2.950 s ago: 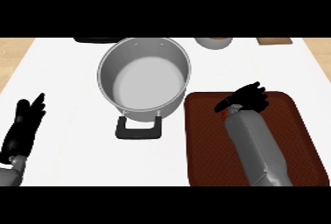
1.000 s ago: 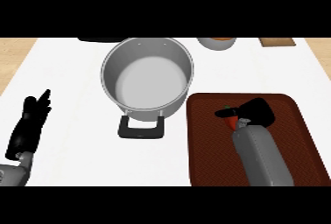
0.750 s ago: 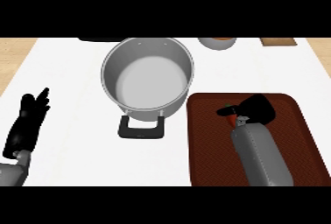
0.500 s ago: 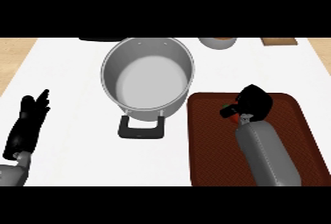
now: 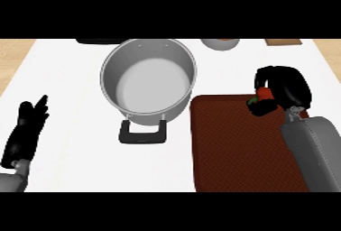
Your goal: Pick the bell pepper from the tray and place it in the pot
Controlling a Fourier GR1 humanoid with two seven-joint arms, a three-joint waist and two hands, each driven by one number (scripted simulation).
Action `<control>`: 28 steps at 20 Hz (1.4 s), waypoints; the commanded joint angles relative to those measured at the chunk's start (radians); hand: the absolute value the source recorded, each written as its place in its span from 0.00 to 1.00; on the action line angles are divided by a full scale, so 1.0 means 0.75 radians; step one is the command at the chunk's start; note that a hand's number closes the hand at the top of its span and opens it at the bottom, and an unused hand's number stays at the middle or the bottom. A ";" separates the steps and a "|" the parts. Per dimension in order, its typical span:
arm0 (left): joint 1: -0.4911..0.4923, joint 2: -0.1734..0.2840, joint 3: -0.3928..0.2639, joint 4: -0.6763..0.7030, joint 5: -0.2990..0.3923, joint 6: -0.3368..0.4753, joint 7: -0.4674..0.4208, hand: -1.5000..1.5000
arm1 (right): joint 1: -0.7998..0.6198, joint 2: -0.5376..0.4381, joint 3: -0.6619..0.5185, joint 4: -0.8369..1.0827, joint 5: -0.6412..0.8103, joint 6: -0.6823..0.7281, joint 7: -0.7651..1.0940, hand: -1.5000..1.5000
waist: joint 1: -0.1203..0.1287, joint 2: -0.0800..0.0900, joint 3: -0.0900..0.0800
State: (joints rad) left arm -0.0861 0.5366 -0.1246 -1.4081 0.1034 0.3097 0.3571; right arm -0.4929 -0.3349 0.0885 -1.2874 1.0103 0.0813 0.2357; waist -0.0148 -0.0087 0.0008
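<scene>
Curling its fingers around the red bell pepper [image 5: 265, 94], the right hand [image 5: 288, 85] holds it above the tray [image 5: 233, 149], three o'clock of the pot [image 5: 149, 80]; left hand [image 5: 26, 131] rests, fingers straight, on the tabletop [image 5: 73, 90].

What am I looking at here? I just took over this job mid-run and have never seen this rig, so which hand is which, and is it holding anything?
You are looking steeply down at a kitchen counter from the robot's head. Its two grey forearms come in from the lower edge, each ending in a black robot hand. The view is not mirrored, so the hand on the right is the robot's right.

The right robot hand is over the far right corner of the dark brown tray, its fingers curled round the red bell pepper, most of which is hidden. The left robot hand rests open near the left edge, fingers up, holding nothing.

The grey pot stands left of the tray, with nothing in it and its black handle pointing towards the robot. The pepper is not yet in it. A few items along the far edge are cut off.
</scene>
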 commanded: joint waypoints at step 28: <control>-0.024 -0.114 0.027 -0.022 -0.144 -0.033 0.026 0.50 | -0.736 0.306 0.042 -0.253 -0.361 0.261 0.352 1.00 | 0.041 0.014 -0.002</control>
State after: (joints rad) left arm -0.1196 0.4833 -0.0820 -1.3942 0.0329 0.2583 0.3634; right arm -1.0309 -0.1733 0.0729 -1.5800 0.6878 0.3397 0.5008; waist 0.0131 0.0002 -0.0012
